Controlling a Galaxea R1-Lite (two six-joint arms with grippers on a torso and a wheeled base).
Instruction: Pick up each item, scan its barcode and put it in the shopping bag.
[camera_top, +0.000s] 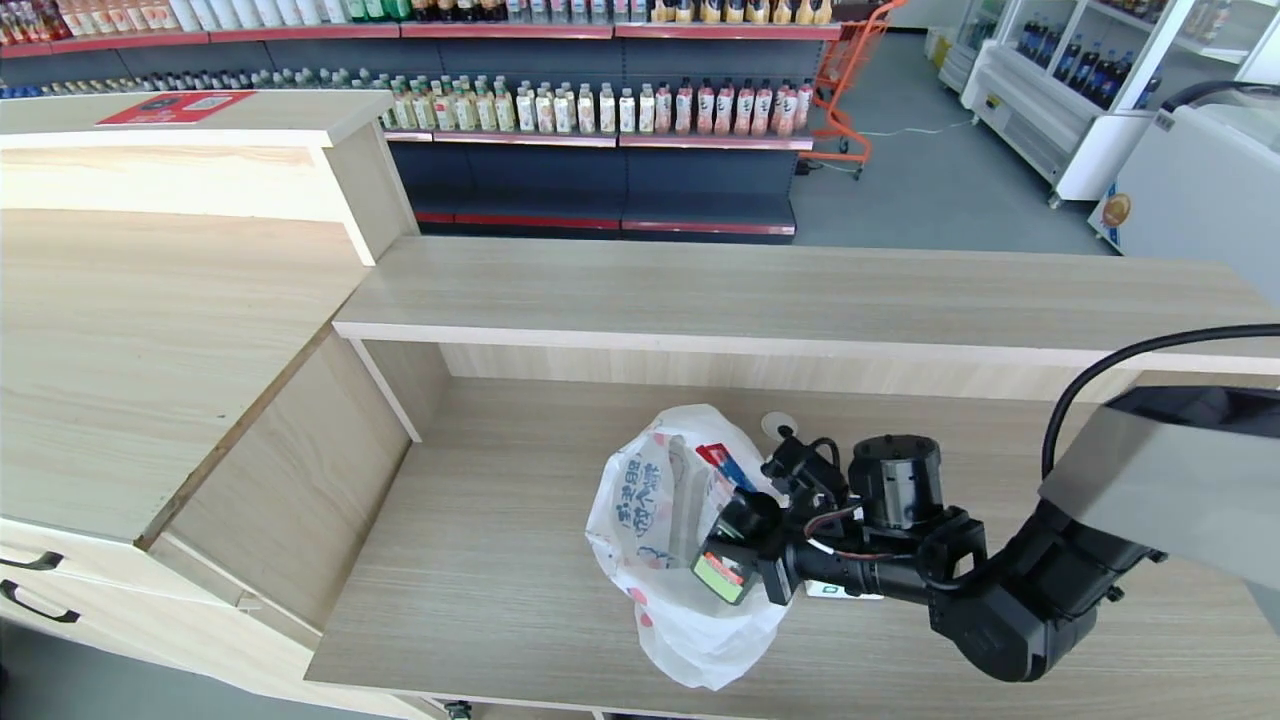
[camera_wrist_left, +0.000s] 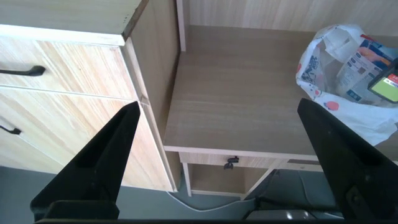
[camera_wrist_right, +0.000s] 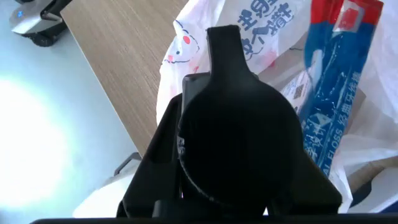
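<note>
White plastic shopping bag (camera_top: 640, 520) (camera_wrist_left: 323, 68) (camera_wrist_right: 186, 50), printed with blue characters and red spots, stands open on the light wood-grain counter (camera_top: 480, 560); right gripper (camera_top: 735, 555) at the bag's mouth, jaws closed on a dark round container (camera_top: 725, 578) (camera_wrist_right: 236, 143) bearing a green and red label; inside the bag, a blue and red packet (camera_top: 722, 462) (camera_wrist_right: 336, 93) with white lettering too small to read; behind the bag, a small round white disc (camera_top: 778, 424) and a raised wooden ledge (camera_top: 800, 290); left gripper (camera_wrist_left: 219, 104) well to the bag's left, off the counter's front edge, jaws wide apart and holding nothing; beyond the ledge, shelves of labelled bottles (camera_top: 600, 108).
</note>
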